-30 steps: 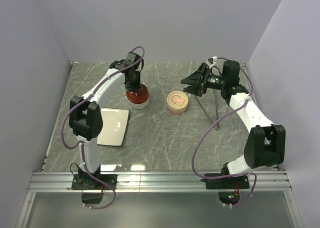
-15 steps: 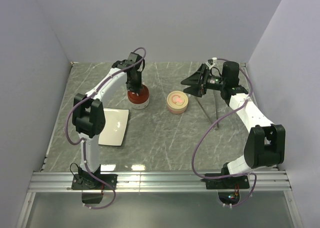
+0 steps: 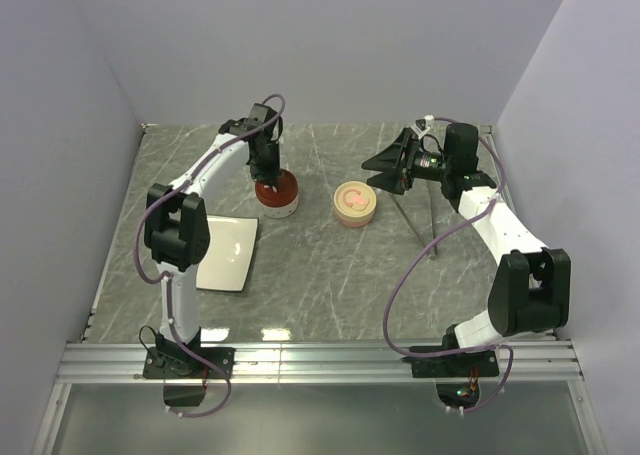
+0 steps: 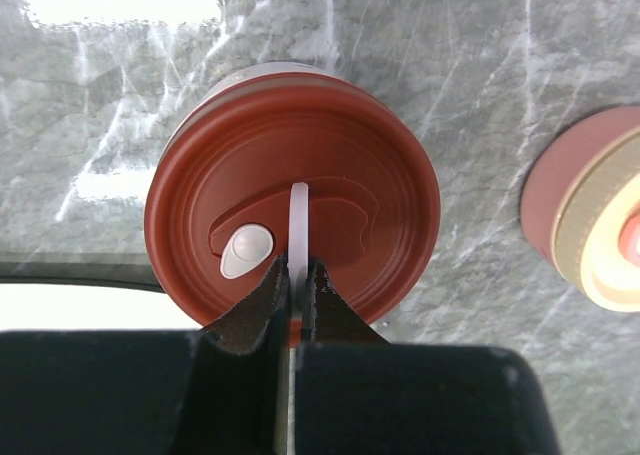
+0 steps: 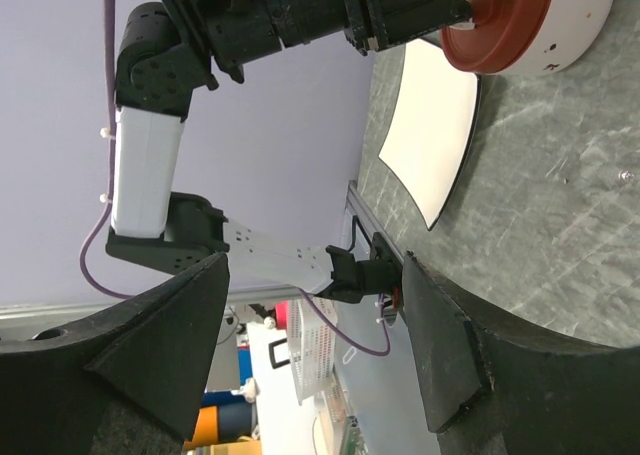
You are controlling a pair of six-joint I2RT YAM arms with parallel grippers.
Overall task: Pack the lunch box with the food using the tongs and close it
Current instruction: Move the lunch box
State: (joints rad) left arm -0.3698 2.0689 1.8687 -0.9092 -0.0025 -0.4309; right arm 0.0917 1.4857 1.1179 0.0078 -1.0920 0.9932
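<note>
The left gripper (image 4: 297, 275) is pinched tight on the white strap (image 4: 298, 210) of the red lid (image 4: 350, 155), which sits directly beneath it on the lunch box (image 3: 277, 207). To seat the lid well, it should probably press straight down without tilting. The right gripper (image 3: 385, 167) hangs with its jaws apart, and the tongs (image 3: 413, 227) lie on the table below it.

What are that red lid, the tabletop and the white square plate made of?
Red lid: likely plastic, smooth with a soft sheen. Tabletop: grey marble or a printed imitation, with white veins and glossy reflections. White plate: probably glazed ceramic or melamine, shiny.
</note>
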